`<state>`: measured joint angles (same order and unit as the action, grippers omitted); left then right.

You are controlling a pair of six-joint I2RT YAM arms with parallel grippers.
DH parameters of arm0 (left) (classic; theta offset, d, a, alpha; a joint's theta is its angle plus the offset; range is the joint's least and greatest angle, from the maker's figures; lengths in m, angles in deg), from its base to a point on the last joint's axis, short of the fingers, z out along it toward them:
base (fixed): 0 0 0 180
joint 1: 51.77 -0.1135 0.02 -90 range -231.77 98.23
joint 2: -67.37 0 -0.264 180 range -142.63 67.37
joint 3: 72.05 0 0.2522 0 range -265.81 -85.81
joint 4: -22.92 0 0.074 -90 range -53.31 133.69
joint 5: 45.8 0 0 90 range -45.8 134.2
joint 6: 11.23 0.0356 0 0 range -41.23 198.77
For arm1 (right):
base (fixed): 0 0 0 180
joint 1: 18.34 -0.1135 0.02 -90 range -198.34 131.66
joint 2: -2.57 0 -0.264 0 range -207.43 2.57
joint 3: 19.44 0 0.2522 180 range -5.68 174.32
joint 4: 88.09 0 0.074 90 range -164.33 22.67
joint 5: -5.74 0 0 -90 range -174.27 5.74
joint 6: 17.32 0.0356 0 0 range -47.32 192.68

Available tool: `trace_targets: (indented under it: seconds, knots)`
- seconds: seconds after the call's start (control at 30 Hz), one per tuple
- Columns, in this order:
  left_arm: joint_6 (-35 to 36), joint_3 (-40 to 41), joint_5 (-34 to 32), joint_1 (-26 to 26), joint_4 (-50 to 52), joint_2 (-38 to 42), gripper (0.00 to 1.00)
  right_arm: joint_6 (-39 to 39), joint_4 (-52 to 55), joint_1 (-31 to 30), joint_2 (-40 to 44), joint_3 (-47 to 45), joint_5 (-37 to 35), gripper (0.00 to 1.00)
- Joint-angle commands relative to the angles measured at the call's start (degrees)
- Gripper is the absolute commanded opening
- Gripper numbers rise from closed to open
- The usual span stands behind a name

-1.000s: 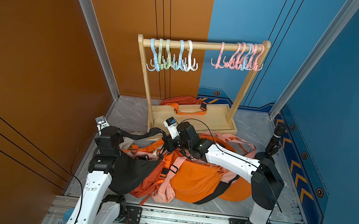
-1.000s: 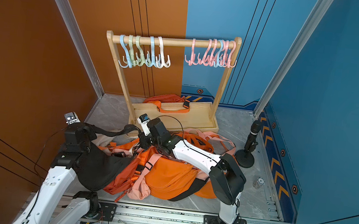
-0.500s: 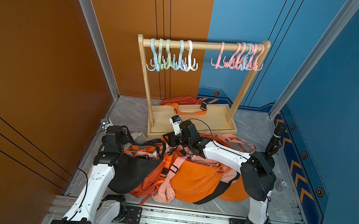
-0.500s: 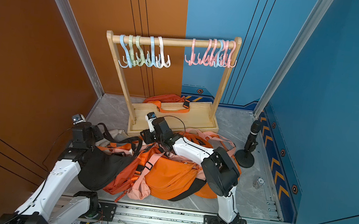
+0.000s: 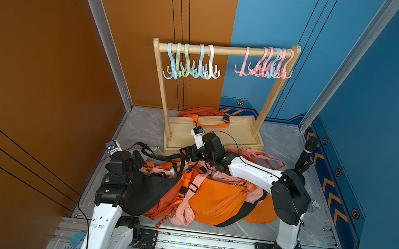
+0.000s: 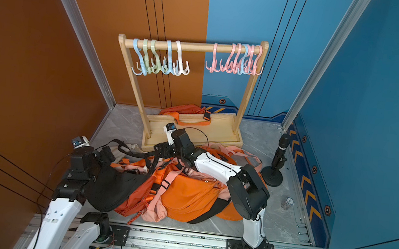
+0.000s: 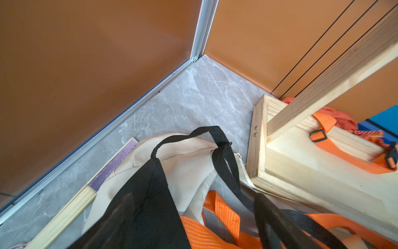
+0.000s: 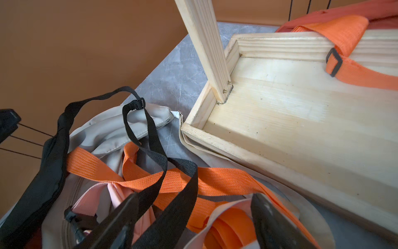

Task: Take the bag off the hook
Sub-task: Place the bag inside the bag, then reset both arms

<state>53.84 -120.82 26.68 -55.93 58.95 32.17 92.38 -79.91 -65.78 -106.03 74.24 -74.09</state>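
Top views first. Every one of the hooks (image 5: 190, 62) on the rack (image 5: 225, 49) hangs bare in both top views, so nothing is left to lift. The black bag (image 5: 151, 191), which I take for the task's bag, lies on the floor against my left arm, spilling onto the heap of orange bags (image 5: 220, 197). The left gripper (image 5: 137, 157) sits low at its upper edge. The right gripper (image 6: 161, 150) reaches in over the straps just in front of the rack base (image 6: 192, 132). I judge both are that low because the bag is being laid down here.

Left wrist now. The left gripper (image 7: 193, 207) has its fingers (image 7: 120, 215) spread wide with black fabric lying slack between them and nothing pinched. A cream bag (image 7: 183, 163) shows underneath.

Right wrist. The right gripper (image 8: 196, 198) is spread too. The black strap (image 8: 150, 133) droops loose across one finger, over an orange strap (image 8: 150, 179), unclamped as far as I can judge. I reckon the job is done, though that strap could snag when I pull away.
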Motion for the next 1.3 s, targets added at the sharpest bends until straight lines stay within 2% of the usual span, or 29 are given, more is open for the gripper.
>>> trace_targets:
  seconds: [0.0, 0.03, 0.1, 0.27, 0.4, 0.63, 0.77, 0.83, 0.93, 1.0, 1.13, 1.27]
  knots:
    - [3.75, -2.01, 0.67, 0.21, 3.4, 2.19, 0.92, -3.71, 0.46, 1.03, 6.78, -1.95, -2.24, 0.96]
    - [4.79, -2.56, 0.33, 0.23, 3.36, 2.24, 0.93, -4.53, 0.7, 1.23, 8.52, -2.75, -3.47, 1.0]
    - [6.73, -4.34, 0.31, 0.5, 3.24, 0.86, 1.0, -5.49, 2.29, 2.39, 11.11, -3.71, -5.02, 1.0]
    - [10.77, -8.9, 1.24, 2.8, 2.3, -5.93, 0.98, -4.18, 4.74, 8.27, 17.57, -8.11, -8.28, 1.0]
    - [14.9, -6.84, 0.65, 6.63, -6.49, -8.88, 0.98, -2.79, 0.6, 14.56, 24.1, -17.39, -13.54, 1.0]
    - [19.06, -6.76, -2.74, 14.29, -16.75, -18.37, 0.98, -3.18, -0.04, 25.76, 29.66, -27.8, -20.95, 1.0]
    - [20.39, -3.26, -1.05, 13.31, -25.73, -24.27, 0.98, -6.36, -1.59, 30.54, 31.99, -34.1, -25.41, 1.0]
    - [20.47, -2.2, 1.79, 12.08, -29.32, -27.81, 0.98, -9.24, -5.7, 31.64, 33.49, -39.0, -28.12, 1.0]
    - [19.85, -3.37, 1.97, 10.77, -29.47, -33.72, 0.98, -13.15, -16.2, 32.8, 34.81, -47.52, -33.19, 1.0]
    - [18.65, -2.97, 1.92, 9.63, -31.7, -37.41, 0.98, -12.76, -12.61, 34.85, 36.34, -47.36, -33.34, 1.0]
    - [17.73, -0.35, 1.82, 8.44, -38.93, -42.58, 0.98, -19.31, -21.38, 35.66, 35.03, -51.86, -36.76, 1.0]
    - [17.96, 0.93, -1.23, 8.86, -42.21, -45.92, 0.98, -18.52, -30.07, 36.7, 31.11, -56.37, -38.14, 1.0]
